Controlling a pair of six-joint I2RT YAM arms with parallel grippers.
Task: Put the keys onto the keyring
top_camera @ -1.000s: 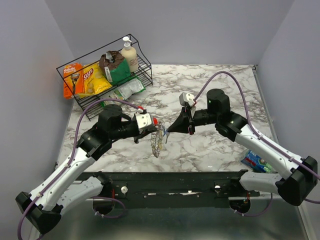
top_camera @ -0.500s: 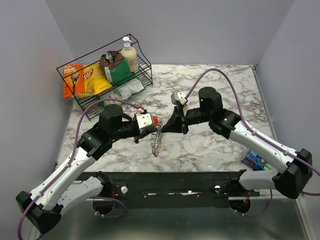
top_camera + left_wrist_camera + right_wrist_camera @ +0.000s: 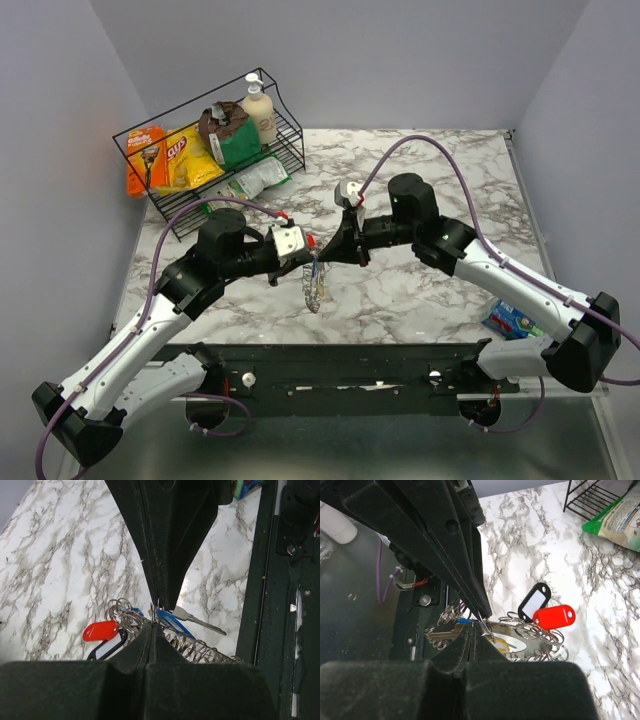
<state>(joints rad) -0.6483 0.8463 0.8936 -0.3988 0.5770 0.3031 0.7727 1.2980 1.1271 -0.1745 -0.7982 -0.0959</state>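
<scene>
- The marble table (image 3: 420, 290) is seen under both tools; nothing on it has shifted since the earlier frames.
- The right arm (image 3: 470, 255) has been swung towards the left arm (image 3: 200, 270) over the last second. Its elbow is now carried nearer the wire basket (image 3: 290, 135) than before.
- The left arm is found where it was a second ago, with no visible change of pose.
- The gap seen earlier between the two tools has been closed. The right gripper (image 3: 326, 254) is now brought tip to tip against the left gripper (image 3: 310, 258), above the table.
- The left gripper is pressed fully together, and the keyring (image 3: 315, 285) is pinched in it. The bunch hangs just below its tip, as it did before.
- The right gripper is also pressed fully together. Whether a key or the ring wire is caught in its tip cannot be told.
- The keys (image 3: 200, 621), one silver and one blue-headed, are seen just under the meeting tips, at the right gripper's side of the bunch.
- A coiled wire (image 3: 200, 652) is seen beside the left gripper's fingers.
- A red tag (image 3: 100, 630) and a black tag (image 3: 107, 650) hang touching each other on the far side of the bunch from the keys.
</scene>
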